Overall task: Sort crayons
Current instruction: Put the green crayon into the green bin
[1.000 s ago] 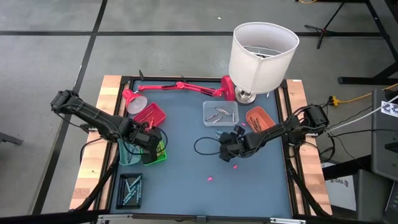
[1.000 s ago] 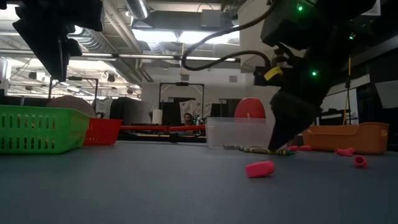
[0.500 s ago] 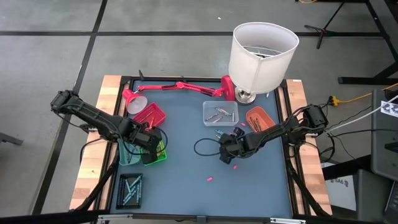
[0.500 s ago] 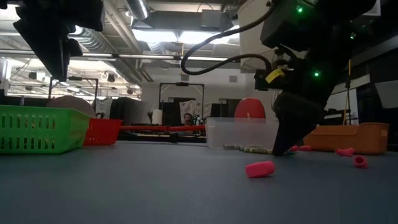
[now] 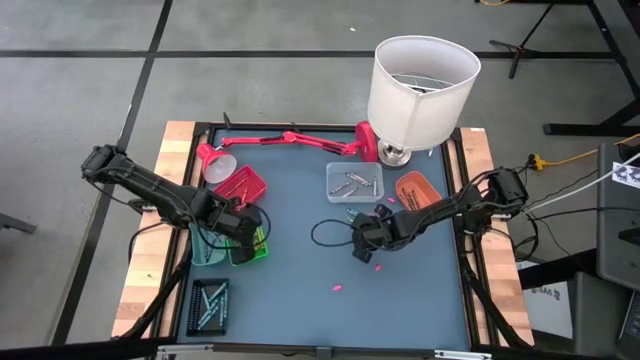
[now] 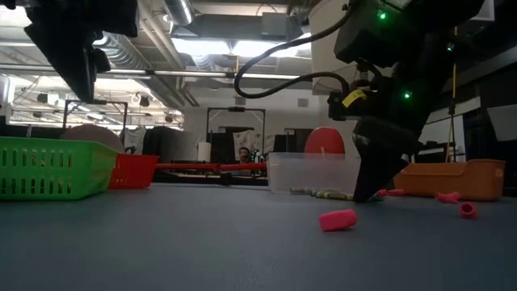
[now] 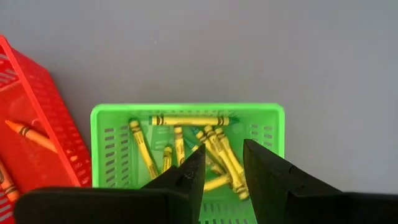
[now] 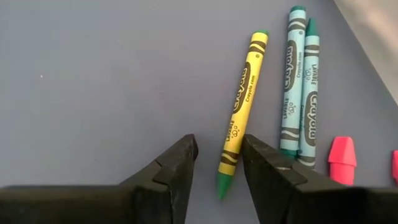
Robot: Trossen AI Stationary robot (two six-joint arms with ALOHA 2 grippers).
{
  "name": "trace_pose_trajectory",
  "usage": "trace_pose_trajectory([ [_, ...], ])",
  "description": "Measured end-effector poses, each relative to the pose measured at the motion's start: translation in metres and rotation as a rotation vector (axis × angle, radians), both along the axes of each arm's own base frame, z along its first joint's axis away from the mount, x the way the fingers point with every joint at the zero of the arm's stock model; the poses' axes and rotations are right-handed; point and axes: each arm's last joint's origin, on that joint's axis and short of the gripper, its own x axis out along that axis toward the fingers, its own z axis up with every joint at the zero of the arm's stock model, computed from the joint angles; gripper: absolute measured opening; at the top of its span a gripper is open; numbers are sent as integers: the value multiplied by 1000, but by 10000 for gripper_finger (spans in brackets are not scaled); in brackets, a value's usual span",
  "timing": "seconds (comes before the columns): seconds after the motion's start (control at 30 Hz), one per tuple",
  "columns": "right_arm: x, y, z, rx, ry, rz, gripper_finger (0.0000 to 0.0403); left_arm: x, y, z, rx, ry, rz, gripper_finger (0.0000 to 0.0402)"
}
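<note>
Right gripper [image 8: 216, 163] sits low over the mat, jaws parted a narrow gap with nothing clamped, the near end of a yellow-green crayon [image 8: 241, 112] lying in that gap. Risk: the crayon lies askew to the jaws, so a closing pinch may catch only its tip and flick or roll it aside. Just beside it lie two teal crayons [image 8: 299, 81], then a pink bit [image 8: 342, 158]; a drifting finger could nudge these or drag one along. Farther off, left gripper [image 7: 219, 165] hovers over the green tray [image 7: 109, 114] of yellow crayons [image 7: 188, 120], narrowly parted, empty. The red tray [image 7: 37, 112] sits close alongside, so a misdrop there seems possible.
</note>
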Motion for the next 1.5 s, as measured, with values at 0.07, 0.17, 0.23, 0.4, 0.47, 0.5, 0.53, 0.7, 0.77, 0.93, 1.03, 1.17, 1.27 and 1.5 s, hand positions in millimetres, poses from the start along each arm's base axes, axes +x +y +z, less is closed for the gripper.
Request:
trace_pose_trajectory([
  [0.07, 0, 0, 0, 7, 1, 1, 136, 2, 0, 1, 3, -24, 4, 92],
  [0.17, 1, 0, 0, 15, -3, 4, 114, 5, -1, 2, 2, -60, 9, 92],
  [0.23, 1, 1, 0, 20, -7, 6, 95, 7, -1, 3, 8, -82, 14, 92],
  [0.4, 2, 2, 0, 22, -16, 9, 52, 12, -3, 6, 4, -152, 18, 92],
  [0.47, 2, 1, 0, 18, -19, 8, 40, 17, -4, 9, -15, -210, 20, 92],
  [0.5, 2, 1, 0, 17, -19, 8, 34, 20, -5, 11, -23, -242, 22, 92],
  [0.53, 2, 1, 0, 16, -19, 8, 29, 22, -6, 13, -32, -275, 19, 92],
  [0.7, 3, 2, 0, 9, -28, 23, 16, 31, -12, 21, 9, -411, -125, 92],
  [0.77, 4, 2, 0, 10, -42, 33, 16, 34, -14, 24, 30, -446, -174, 92],
  [0.93, 11, 4, 2, 31, -116, 40, 18, 35, -15, 26, 59, -469, -223, 92],
  [1.03, 18, 7, 5, 57, -183, 74, 16, 35, -15, 26, 59, -469, -223, 92],
  [1.17, 29, 12, 12, 89, -316, 149, 16, 35, -15, 26, 59, -469, -224, 92],
  [1.27, 39, 15, 21, 96, -448, 215, 17, 35, -15, 26, 59, -468, -224, 92],
  [1.5, 56, 20, 49, 59, -768, 320, 18, 35, -15, 26, 53, -467, -229, 92],
])
